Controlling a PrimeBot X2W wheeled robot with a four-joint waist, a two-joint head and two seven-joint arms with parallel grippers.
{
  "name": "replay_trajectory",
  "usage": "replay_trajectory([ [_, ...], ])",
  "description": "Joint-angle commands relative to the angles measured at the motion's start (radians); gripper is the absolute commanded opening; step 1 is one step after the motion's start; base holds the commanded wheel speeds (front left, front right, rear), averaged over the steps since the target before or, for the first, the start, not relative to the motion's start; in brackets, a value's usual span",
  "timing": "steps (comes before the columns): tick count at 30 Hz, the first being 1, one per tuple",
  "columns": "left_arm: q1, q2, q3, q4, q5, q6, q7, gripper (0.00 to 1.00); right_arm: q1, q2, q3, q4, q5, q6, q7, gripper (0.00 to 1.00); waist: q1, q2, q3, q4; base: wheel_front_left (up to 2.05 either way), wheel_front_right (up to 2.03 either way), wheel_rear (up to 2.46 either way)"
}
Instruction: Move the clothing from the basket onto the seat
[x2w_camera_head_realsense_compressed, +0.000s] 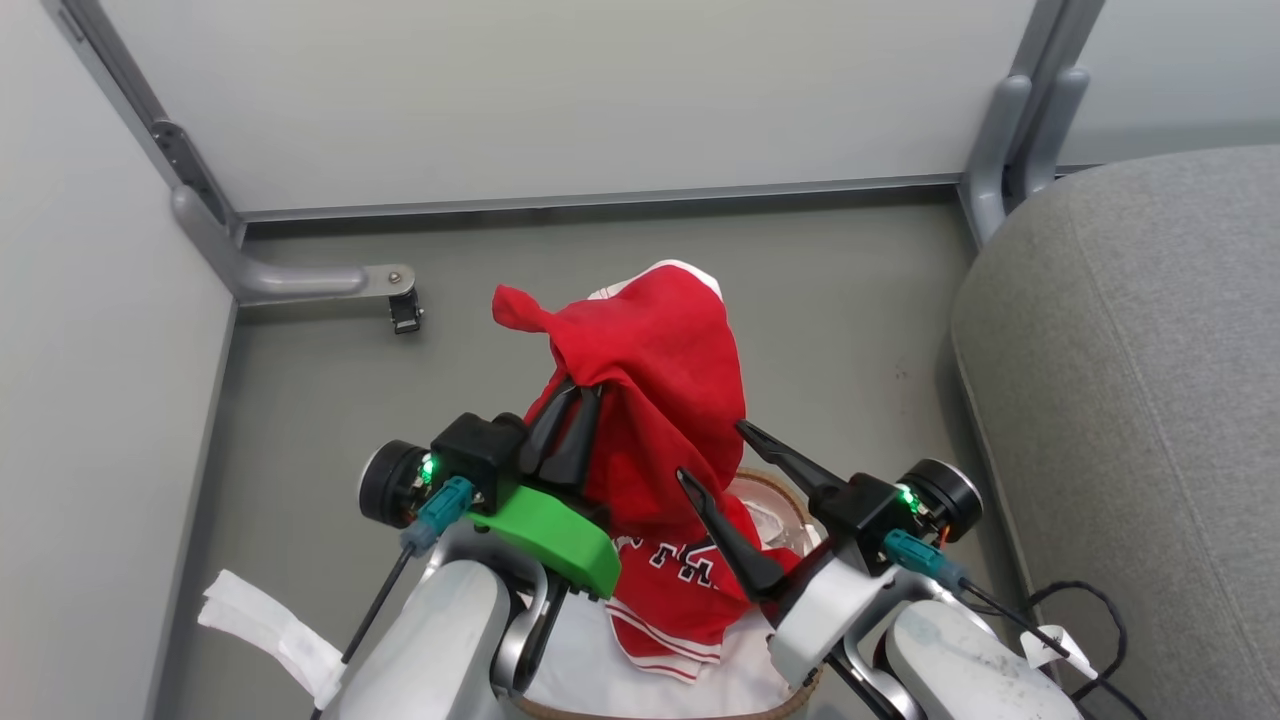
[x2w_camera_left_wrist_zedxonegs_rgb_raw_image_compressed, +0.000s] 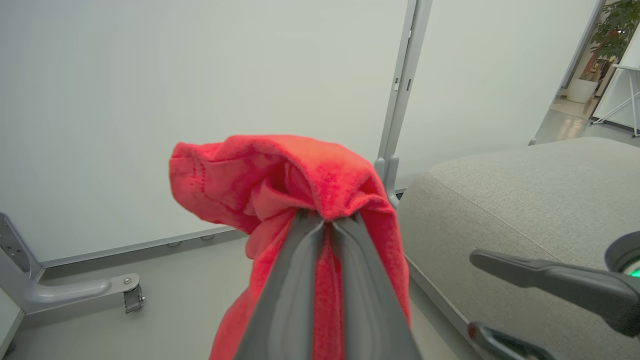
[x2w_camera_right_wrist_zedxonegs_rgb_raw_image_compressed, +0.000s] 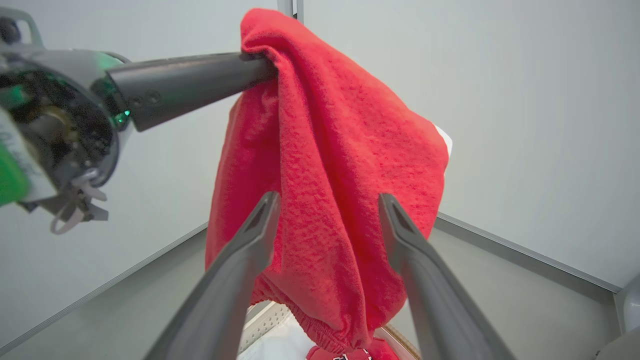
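**Item 1 – L tool** (x2w_camera_head_realsense_compressed: 585, 392): fingers pressed together, pinching a bunched fold of the red garment (x2w_camera_head_realsense_compressed: 660, 370) near its top. The cloth drapes over the fingertips and hangs down both sides. L wrist view: fabric wraps the two closed fingers, with a loose flap sticking out to that view's left.

**Item 2 – R tool** (x2w_camera_head_realsense_compressed: 712, 450): fingers spread wide, holding nothing. It points at the lower part of the hanging garment. R wrist view: the cloth hangs in the gap betw. the two fingers; can't tell if either finger touches it.

**Item 3 – red garment**: lifted clear above the basket (x2w_camera_head_realsense_compressed: 795, 500), hanging from the L tool. White trim shows at its far upper edge. The lower hem dangles just over the basket contents.

**Item 4 – basket**: on the floor (x2w_camera_head_realsense_compressed: 320, 400) betw. the two forearms, largely hidden by arms and cloth; tan woven rim partly visible. Contents: second red jersey (x2w_camera_head_realsense_compressed: 690, 590) w/ black-and-white letters and thin white stripes, lying on a white liner sheet (x2w_camera_head_realsense_compressed: 640, 680).

**Item 5 – seat** (x2w_camera_head_realsense_compressed: 1130, 400): grey fabric cushion, rounded corner, to the robot's right, near the basket. No clothing seen on the part in view.

**Item 6 – misc.**: pale partition panels behind and to the left; grey partition foot w/ castor (x2w_camera_head_realsense_compressed: 405, 312) on the floor, well apart from the basket; white folded strip (x2w_camera_head_realsense_compressed: 265, 625) at lower left; black cable (x2w_camera_head_realsense_compressed: 1090, 600) at lower right by the seat's edge.
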Motion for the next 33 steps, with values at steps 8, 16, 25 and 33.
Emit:
replay_trajectory([
  [8, -0.037, 0.003, -0.076, -0.013, -0.043, 0.018, -0.004, 0.00, -0.065, 0.017, 0.017, 0.065, -0.024, -0.001, -0.002, 1.00, 0.0000, 0.0000, 0.025, 0.089, 0.00, 0.00, 0.00],
  [16, -0.048, 0.003, -0.168, -0.034, -0.091, 0.037, -0.004, 0.00, -0.102, 0.039, -0.015, 0.147, -0.046, -0.001, -0.002, 1.00, 0.0000, 0.0000, 0.022, 0.160, 0.00, 0.00, 0.00],
  [25, -0.048, 0.003, -0.232, -0.047, -0.121, 0.067, -0.004, 0.00, -0.154, 0.061, -0.021, 0.273, -0.039, -0.001, -0.002, 1.00, 0.0000, 0.0000, 0.021, 0.193, 0.00, 0.00, 0.00],
  [33, -0.058, 0.003, -0.247, -0.040, -0.138, 0.078, -0.004, 0.00, -0.228, 0.065, 0.064, 0.368, 0.019, -0.001, -0.002, 0.89, 0.0000, 0.0000, 0.028, 0.183, 0.00, 0.00, 0.00],
])
